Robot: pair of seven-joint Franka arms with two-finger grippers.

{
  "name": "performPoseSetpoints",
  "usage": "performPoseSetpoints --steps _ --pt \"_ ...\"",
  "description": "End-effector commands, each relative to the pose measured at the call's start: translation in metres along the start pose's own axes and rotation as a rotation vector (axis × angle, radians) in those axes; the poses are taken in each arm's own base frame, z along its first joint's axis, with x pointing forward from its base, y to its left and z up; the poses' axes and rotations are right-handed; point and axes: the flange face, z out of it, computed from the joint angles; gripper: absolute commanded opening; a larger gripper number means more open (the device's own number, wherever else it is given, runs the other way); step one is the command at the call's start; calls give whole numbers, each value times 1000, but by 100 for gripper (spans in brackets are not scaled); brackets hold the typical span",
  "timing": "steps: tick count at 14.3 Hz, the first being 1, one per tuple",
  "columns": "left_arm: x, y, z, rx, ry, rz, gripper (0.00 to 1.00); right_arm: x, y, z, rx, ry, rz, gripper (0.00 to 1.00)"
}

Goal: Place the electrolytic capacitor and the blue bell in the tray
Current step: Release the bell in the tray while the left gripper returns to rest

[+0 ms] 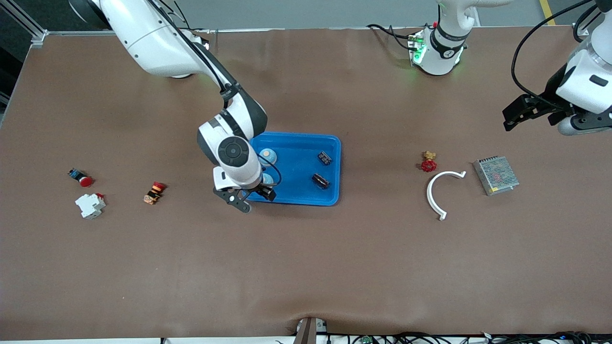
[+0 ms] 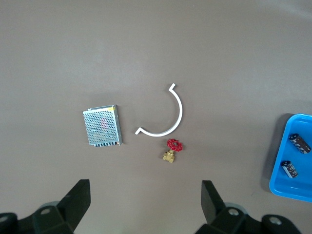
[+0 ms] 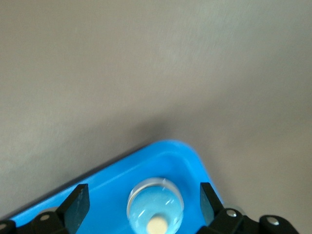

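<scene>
On the brown tabletop [image 1: 306, 267], toward the right arm's end, lie a small red-capped push button [image 1: 80, 177], a white circuit breaker [image 1: 90, 205] nearer the front camera, and an orange-and-red switch part [image 1: 154, 192] beside them, all well apart from either gripper.

The right gripper [image 1: 245, 195] hangs low over the tray [image 1: 299, 143], at the corner nearest the front camera on the right arm's end. Its jaws are spread wide and released, holding nothing. In the right wrist view a blue bell [image 3: 155, 205] sits in that tray corner [image 3: 187, 155] directly between the two spread fingers [image 3: 74, 205], free of both. In the front view a second blue bell [image 1: 267, 155] rests in the tray farther from the camera than the gripper, partly tucked beside the arm's wrist.

Two dark electrolytic capacitors [image 1: 324, 157] [image 1: 321, 180] lie in the tray's other half, toward the left arm's end, near each other but apart.

Farther along that way, a red-handled brass valve [image 1: 429, 162], a white curved plastic piece [image 1: 442, 191] and a perforated metal power supply [image 1: 496, 175] rest on the tabletop.

The left gripper [image 1: 523, 111] waits in the air over the tabletop above these three, its jaws released and wide, empty; the left wrist view shows the valve [image 2: 171, 149], curved piece [image 2: 165, 113] and power supply [image 2: 102, 126] below and ahead of them.
</scene>
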Motion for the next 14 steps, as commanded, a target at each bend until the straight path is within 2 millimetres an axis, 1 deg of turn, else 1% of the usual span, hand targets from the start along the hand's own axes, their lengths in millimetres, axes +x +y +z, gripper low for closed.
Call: performPoseSetpoints --steps 1,3,4,6,7,8,9,10,11,12,14 --pt "-5 -1 -12 -20 12 15 100 37 20 -20 -2 21 -71 100" --pt "-7 -2 -10 -16 -10 12 100 61 36 -27 4 28 -104 100" --pt "-7 -4 -10 -15 -13 11 100 69 41 -29 4 29 -119 100" --pt "-6 -5 -9 -15 -15 8 100 77 49 -35 -4 30 -143 100" --pt "-6 -5 -9 -16 -17 6 100 87 57 -40 -2 33 -153 100" --pt "-6 -4 -8 -22 -20 7 100 103 70 -50 2 40 -164 100" --pt "-5 -4 -6 -22 -21 7 100 114 82 -56 -5 38 -190 100" --pt "-4 -5 -7 -23 -18 5 100 129 100 -61 -18 28 -207 100" --pt "-4 -4 -5 -24 -22 5 100 143 116 -70 -16 33 -234 100" --pt "-4 -4 -5 -24 -22 7 100 158 134 -82 -17 39 -275 100" --pt "-3 -6 -5 -24 -22 10 100 177 167 -113 -28 47 -346 100"
